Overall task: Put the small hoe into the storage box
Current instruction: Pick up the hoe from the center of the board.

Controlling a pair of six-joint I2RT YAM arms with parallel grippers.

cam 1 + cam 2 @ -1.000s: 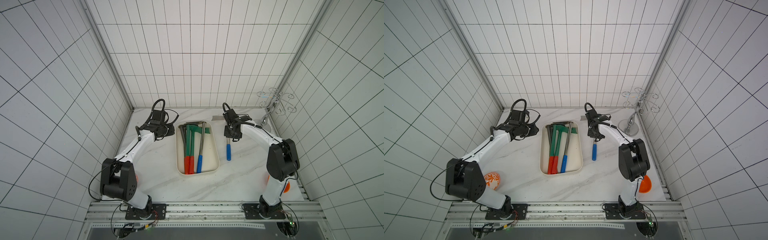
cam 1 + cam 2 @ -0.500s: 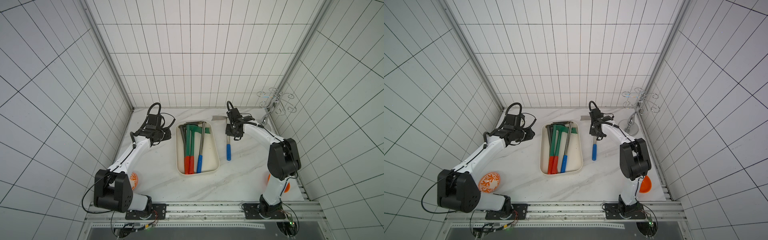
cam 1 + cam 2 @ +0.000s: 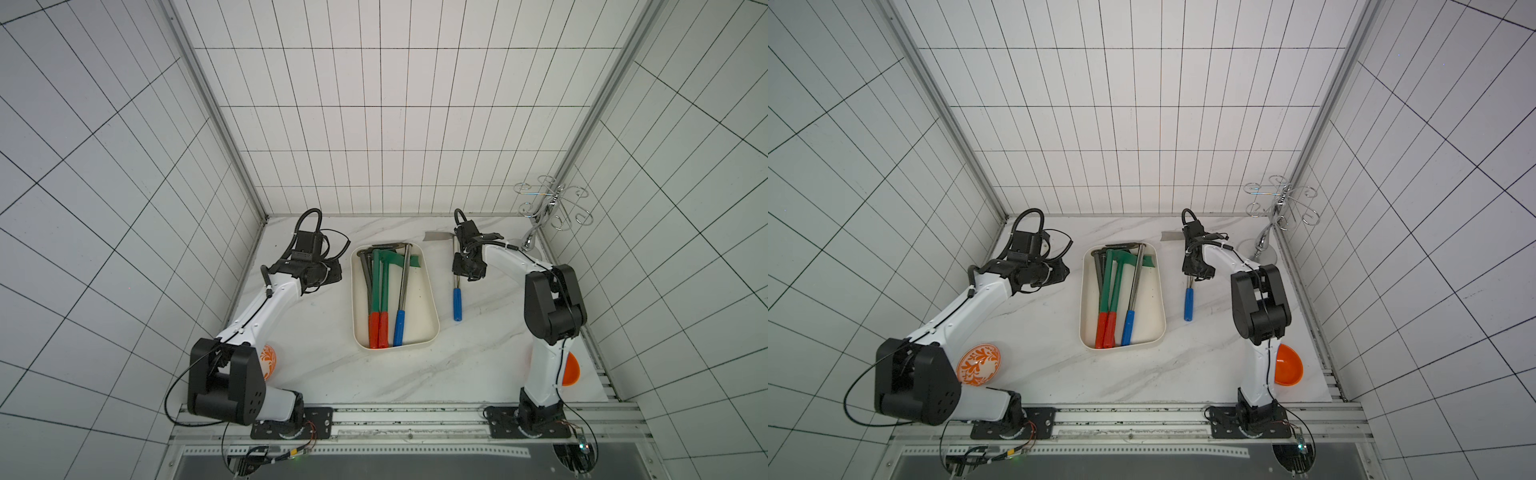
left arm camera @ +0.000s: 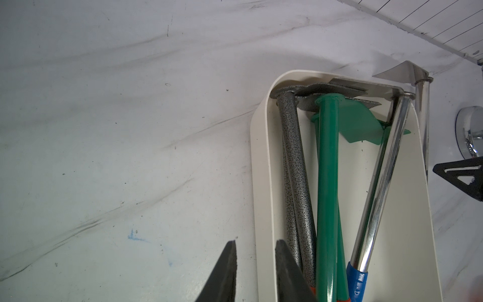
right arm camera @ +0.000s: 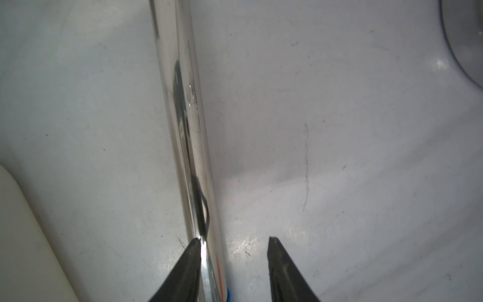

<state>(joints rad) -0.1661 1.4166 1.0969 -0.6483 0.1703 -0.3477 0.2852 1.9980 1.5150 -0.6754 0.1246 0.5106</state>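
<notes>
The small hoe, with a blue grip, chrome shaft and silver blade, lies flat on the marble just right of the storage box; both top views show it. My right gripper is open and low over the shaft. In the right wrist view one finger touches the shaft and the other stands apart. The cream storage box holds several hoes. My left gripper hovers just left of the box, slightly open and holding nothing, and the box wall shows beyond its tips.
A patterned orange bowl sits by the left arm's base and a plain orange bowl by the right arm's base. A chrome hook rack stands in the back right corner. Tiled walls close in three sides.
The right gripper's jaws have spread apart around the hoe's shaft, and the hoe stays where it lay. The left gripper has shifted a little toward the front, beside the box.
</notes>
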